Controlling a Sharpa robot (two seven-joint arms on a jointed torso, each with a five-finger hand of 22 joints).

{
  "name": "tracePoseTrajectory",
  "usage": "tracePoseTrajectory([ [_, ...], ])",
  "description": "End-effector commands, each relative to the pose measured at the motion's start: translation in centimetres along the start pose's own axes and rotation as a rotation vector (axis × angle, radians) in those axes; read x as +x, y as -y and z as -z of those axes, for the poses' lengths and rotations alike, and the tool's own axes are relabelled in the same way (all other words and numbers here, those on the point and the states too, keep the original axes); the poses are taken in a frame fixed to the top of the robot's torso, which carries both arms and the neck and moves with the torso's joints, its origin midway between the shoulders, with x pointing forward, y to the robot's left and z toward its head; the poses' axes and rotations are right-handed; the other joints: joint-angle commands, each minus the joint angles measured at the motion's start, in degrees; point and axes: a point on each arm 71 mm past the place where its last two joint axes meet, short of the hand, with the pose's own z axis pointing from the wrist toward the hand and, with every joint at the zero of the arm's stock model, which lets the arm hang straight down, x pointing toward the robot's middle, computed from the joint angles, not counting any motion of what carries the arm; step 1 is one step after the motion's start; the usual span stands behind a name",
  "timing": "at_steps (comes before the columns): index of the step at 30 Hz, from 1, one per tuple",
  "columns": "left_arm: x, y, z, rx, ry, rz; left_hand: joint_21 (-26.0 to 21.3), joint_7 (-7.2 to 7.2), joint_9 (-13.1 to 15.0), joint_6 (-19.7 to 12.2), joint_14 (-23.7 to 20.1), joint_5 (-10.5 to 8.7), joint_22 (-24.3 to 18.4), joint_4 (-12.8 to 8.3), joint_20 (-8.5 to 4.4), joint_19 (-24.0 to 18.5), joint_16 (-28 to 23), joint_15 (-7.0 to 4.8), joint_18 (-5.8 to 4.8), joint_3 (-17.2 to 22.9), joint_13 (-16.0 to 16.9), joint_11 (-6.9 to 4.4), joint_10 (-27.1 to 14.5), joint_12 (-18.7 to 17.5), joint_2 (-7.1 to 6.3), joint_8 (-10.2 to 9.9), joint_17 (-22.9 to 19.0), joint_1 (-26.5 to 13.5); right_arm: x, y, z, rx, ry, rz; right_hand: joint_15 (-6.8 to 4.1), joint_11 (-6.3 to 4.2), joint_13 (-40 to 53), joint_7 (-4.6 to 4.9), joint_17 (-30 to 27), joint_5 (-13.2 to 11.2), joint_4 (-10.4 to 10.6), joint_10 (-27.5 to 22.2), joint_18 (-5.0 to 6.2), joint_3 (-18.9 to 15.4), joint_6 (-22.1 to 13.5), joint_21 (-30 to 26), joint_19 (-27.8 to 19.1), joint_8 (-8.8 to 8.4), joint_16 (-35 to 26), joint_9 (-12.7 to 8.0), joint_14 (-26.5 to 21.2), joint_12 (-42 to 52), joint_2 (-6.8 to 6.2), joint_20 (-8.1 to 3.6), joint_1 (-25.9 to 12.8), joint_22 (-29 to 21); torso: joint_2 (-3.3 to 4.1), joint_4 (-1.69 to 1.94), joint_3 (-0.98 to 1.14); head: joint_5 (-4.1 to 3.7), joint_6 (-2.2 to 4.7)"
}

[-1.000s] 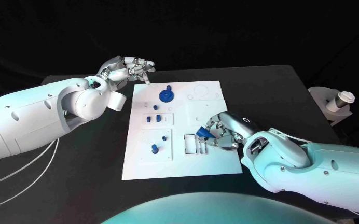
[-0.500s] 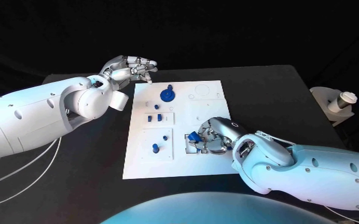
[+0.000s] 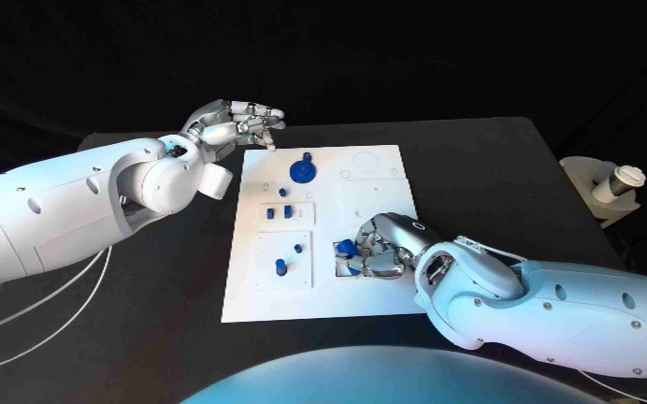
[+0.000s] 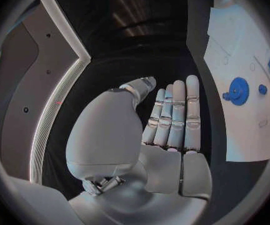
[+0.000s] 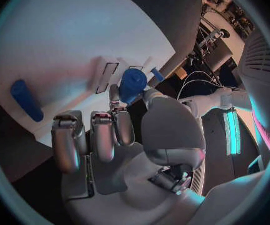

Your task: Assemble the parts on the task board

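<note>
The white task board [image 3: 384,200] lies in the middle of the black table. My right hand [image 3: 381,247] is low over its near right part and pinches a blue part [image 3: 347,248] between thumb and finger, right at the white slotted block there. In the right wrist view the blue part [image 5: 132,83] sits at the fingertips beside the slots. A blue gear [image 3: 301,171] stands near the board's far edge, and several small blue pegs [image 3: 277,212] stand on its left half. My left hand [image 3: 237,123] hovers off the board's far left corner, holding nothing, fingers straight in its wrist view [image 4: 172,120].
A white holder with a small cup-like piece [image 3: 610,186] stands at the table's right edge. White cables [image 3: 54,320] hang off the left arm. A blue rod [image 5: 26,101] lies on the board in the right wrist view.
My right hand has carried the blue part leftward and lower, onto the slotted block at the board's near right. The left hand has stayed put.
</note>
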Motion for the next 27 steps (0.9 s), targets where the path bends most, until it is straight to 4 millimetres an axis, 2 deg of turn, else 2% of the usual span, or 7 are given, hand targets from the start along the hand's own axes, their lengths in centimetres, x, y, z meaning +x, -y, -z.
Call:
tracePoseTrajectory([
  [1, 0.27, 0.10, -0.04, 0.005, -0.020, 0.011, -0.29, -0.01, -0.08, -0.48, -0.02, -0.06, -0.06, 0.38, 0.16, 0.36, -0.28, 0.21, 0.71, 0.04, -0.08, -0.03, -0.52, -0.02, 0.47, 0.19, -0.01, -0.17, 0.27, 0.00, -0.04, 0.004, -0.028, 0.035, -0.49, -0.18, 6.11, -3.25, 9.93, 0.35, 0.20, 1.19, -0.82, -1.34, 3.32, 0.26, 6.11, 0.24, 0.21, 0.09, 4.96, 0.03, -0.72, -0.41, -1.61, 15.09, 0.04, 0.03, -0.03, 0.07, -0.08],
  [5, 0.25, 0.09, -0.03, 0.005, -0.019, 0.011, -0.29, -0.01, -0.08, -0.48, -0.02, -0.06, -0.06, 0.38, 0.16, 0.36, -0.28, 0.21, 0.71, 0.04, -0.08, -0.03, -0.52, -0.02, 0.47, 0.19, -0.01, -0.17, 0.28, 0.01, -0.08, 0.007, -0.028, 0.044, -0.53, -0.23, 6.24, -3.30, 10.00, 0.09, 0.25, 1.26, -0.82, -2.73, 3.27, 0.26, 6.11, 0.61, 0.24, 0.28, 4.97, 0.01, -1.03, -0.46, -3.62, 15.09, 0.05, 0.05, -0.01, 0.08, -0.09],
  [6, 0.25, 0.09, -0.03, 0.004, -0.020, 0.011, -0.29, -0.01, -0.08, -0.48, -0.02, -0.06, -0.06, 0.38, 0.16, 0.36, -0.28, 0.21, 0.71, 0.04, -0.08, -0.03, -0.52, -0.02, 0.47, 0.19, -0.01, -0.17, 0.28, 0.02, -0.08, 0.008, -0.027, 0.046, -0.54, -0.25, 6.25, -3.33, 9.95, -2.08, 0.25, 1.25, -0.82, -3.85, 3.22, 0.26, 6.11, 0.88, 0.21, 0.42, 4.96, -0.12, -1.05, -0.48, -5.07, 15.09, 0.06, 0.04, 0.00, 0.08, -0.08],
  [9, 0.23, 0.09, -0.01, 0.004, -0.019, 0.011, -0.29, -0.01, -0.08, -0.48, -0.02, -0.06, -0.06, 0.38, 0.16, 0.36, -0.28, 0.21, 0.71, 0.04, -0.08, -0.03, -0.52, -0.02, 0.47, 0.19, -0.01, -0.17, 0.23, 0.07, -0.10, 0.009, -0.021, 0.051, -0.55, -0.25, 6.23, -3.33, 9.85, -3.74, 0.29, 1.20, -0.82, -5.18, 3.04, 0.26, 6.11, 1.18, 0.16, 0.57, 4.94, -0.34, -0.81, -0.49, -6.33, 15.09, 0.06, 0.02, 0.02, 0.19, -0.08],
  [16, 0.18, 0.08, 0.03, 0.001, -0.021, 0.012, -0.48, -0.01, -0.09, -0.59, -0.05, -0.01, -0.20, 0.37, 0.16, 0.46, -0.28, 0.19, 0.74, 0.10, -0.09, -0.03, -0.64, 0.05, 0.57, 0.28, 0.02, 0.02, 0.05, 0.01, -0.09, 0.001, 0.003, 0.057, -0.45, -0.11, 5.72, -3.18, 9.15, -4.81, 0.33, 0.78, -0.82, -8.49, 2.44, 0.26, 6.11, 1.56, -0.18, 0.75, 4.78, -1.44, -0.67, -0.41, -8.10, 15.09, 0.08, 0.00, 0.07, 0.23, -0.04],
  [20, 0.13, 0.07, 0.06, 0.000, -0.020, 0.011, -0.48, -0.01, -0.09, -0.59, -0.05, -0.01, -0.20, 0.37, 0.16, 0.46, -0.28, 0.19, 0.74, 0.10, -0.09, -0.03, -0.64, 0.05, 0.57, 0.28, 0.02, 0.02, -0.06, -0.07, -0.03, -0.006, 0.014, 0.057, -0.39, -0.05, 5.73, -3.11, 9.07, -5.75, 0.37, 0.74, -0.82, -12.15, 2.14, 0.26, 6.11, 1.91, -0.25, 0.85, 4.77, -1.73, -0.04, -0.34, -9.32, 15.09, 0.11, 0.02, 0.09, 0.24, -0.03],
  [27, 0.04, 0.06, 0.10, -0.001, -0.018, 0.011, -0.48, -0.01, -0.09, -0.59, -0.05, -0.01, -0.20, 0.37, 0.16, 0.46, -0.28, 0.19, 0.74, 0.10, -0.09, -0.03, -0.64, 0.05, 0.57, 0.28, 0.02, 0.02, -0.34, -0.25, 0.36, -0.027, 0.032, 0.055, -0.38, -0.05, 5.91, -3.13, 9.25, -5.62, 0.28, 0.83, -0.82, -13.60, 2.05, 0.26, 6.11, 2.16, -0.19, 0.88, 4.81, -1.66, 0.88, -0.32, -8.58, 15.09, 0.09, 0.00, 0.06, 0.14, -0.02],
])
